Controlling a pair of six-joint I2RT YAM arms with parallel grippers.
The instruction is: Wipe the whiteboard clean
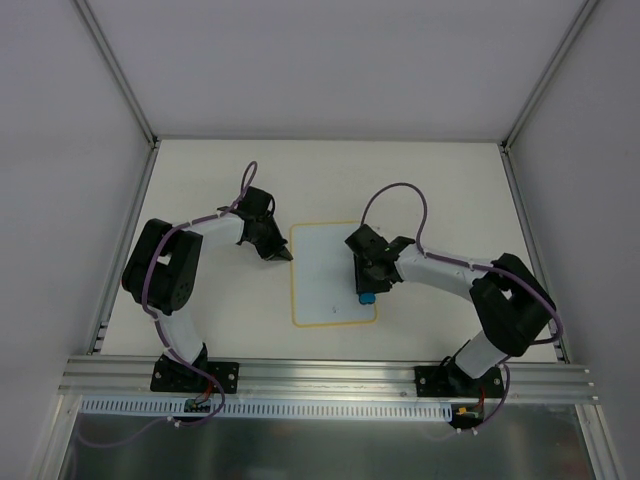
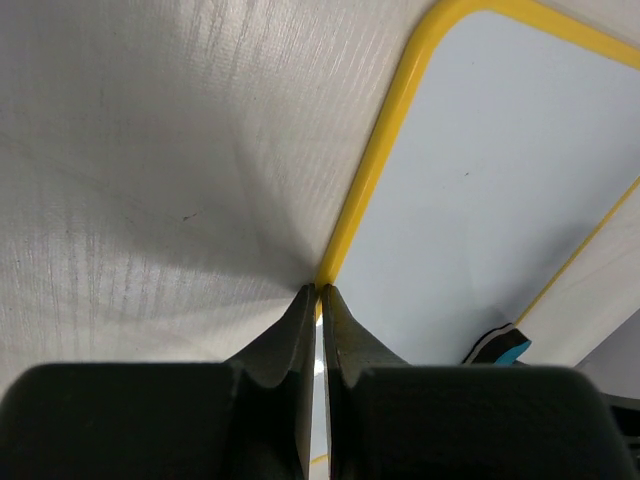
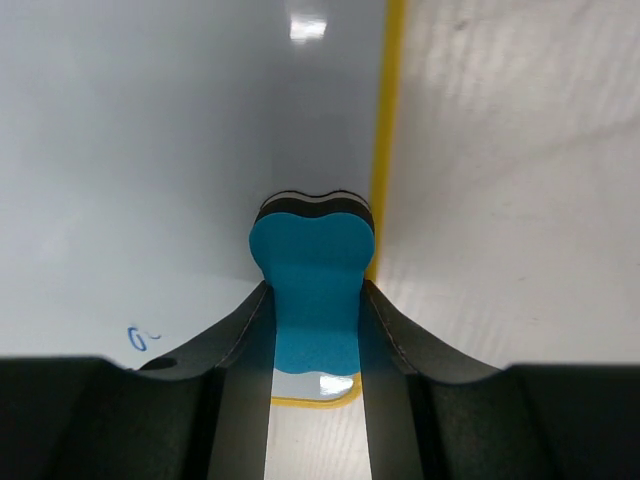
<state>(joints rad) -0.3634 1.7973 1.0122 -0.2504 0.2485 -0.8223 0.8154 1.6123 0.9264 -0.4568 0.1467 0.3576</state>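
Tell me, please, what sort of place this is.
Probably a robotics lab test cell: left arm and right arm bolted to an aluminium rail, white panels walling the table, a whiteboard.

You are seeing bright, even light coming from above. A small glare spot is shining on the whiteboard (image 3: pixel 150 120) in the right wrist view. A soft gray shadow is lying on the table (image 2: pixel 120 120) by the left gripper (image 2: pixel 318 292). The eraser (image 3: pixel 312 300) is showing up sharp.
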